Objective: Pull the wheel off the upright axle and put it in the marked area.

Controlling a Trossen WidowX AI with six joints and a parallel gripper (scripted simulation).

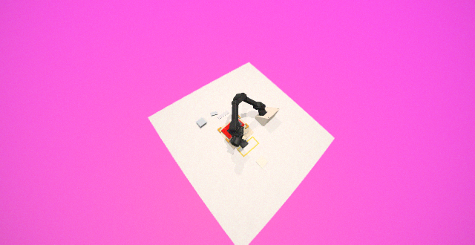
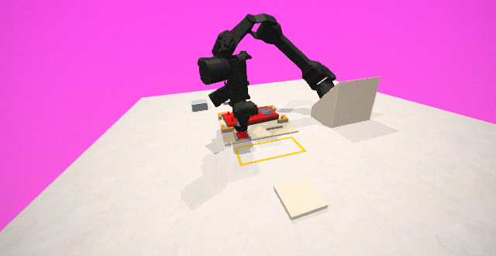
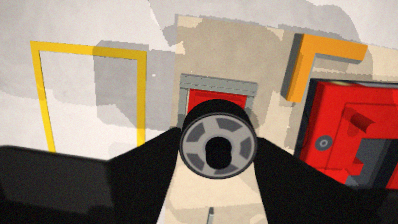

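Note:
The wheel point(image 3: 218, 131), a black tyre with a grey spoked rim, is between the two black fingertips. My gripper point(image 2: 242, 128) point(image 3: 217, 140) points down and is shut on the wheel, one finger on each side. Below it is the small red axle stand point(image 2: 242, 135) point(image 3: 200, 96) with a grey base. The wheel seems to be at the axle; whether it is raised cannot be told. In the top view the arm hides the wheel. The marked area, a yellow outline point(image 1: 251, 149) point(image 2: 273, 157) point(image 3: 142, 100), lies beside the stand's board, left of the gripper in the wrist view.
A beige board point(image 2: 287, 128) point(image 3: 225, 45) bears the stand. A red panel point(image 2: 260, 119) point(image 3: 330, 160) sits close by among orange corner brackets point(image 3: 330, 46). A cream tile point(image 1: 261, 162) point(image 2: 300, 198), a grey block point(image 1: 201, 122) point(image 2: 199, 105) and a beige wedge point(image 2: 353, 105) stand farther off.

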